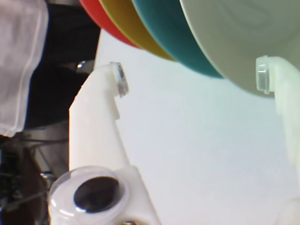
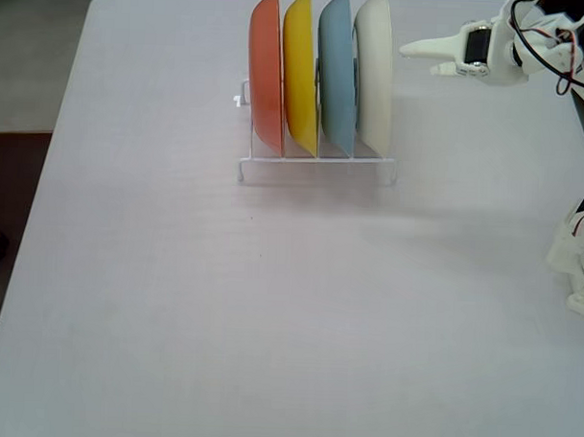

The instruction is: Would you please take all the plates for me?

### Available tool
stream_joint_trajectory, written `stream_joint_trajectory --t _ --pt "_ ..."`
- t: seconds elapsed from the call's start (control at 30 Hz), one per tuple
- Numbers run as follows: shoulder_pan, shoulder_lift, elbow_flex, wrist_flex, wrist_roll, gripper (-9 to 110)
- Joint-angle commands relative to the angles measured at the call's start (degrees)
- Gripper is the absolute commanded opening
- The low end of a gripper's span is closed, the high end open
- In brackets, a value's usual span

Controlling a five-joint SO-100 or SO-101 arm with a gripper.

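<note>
So far nothing is leaving the rack. From the wrist view, the gripper (image 1: 192, 77) is hanging partly open and empty, its right-hand fingertip (image 1: 263, 75) showing against the cream-white plate (image 1: 234, 37), with the light blue plate (image 1: 168, 33), yellow plate (image 1: 124, 21) and orange plate (image 1: 96, 14) fanning out behind.

From the fixed view, all four plates are standing upright in the white wire rack (image 2: 318, 167) on the table (image 2: 269, 314), so every plate is waiting to be taken.

No writing, label, brand, number or sign can be read in either view.
</note>
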Motion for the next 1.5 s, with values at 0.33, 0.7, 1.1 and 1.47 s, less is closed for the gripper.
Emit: stream_joint_trajectory --t 0.33,0.7,1.1,1.47 --pt "1.1 -17.4 -18.5 0.4 -3.3 34" --pt "1.8 -23.0 -21.0 -0.2 -1.1 16" --pt "0.2 -21.8 -28.5 3.2 1.2 0" --pt "-4.0 -5.9 -36.3 5.7 12.1 -1"
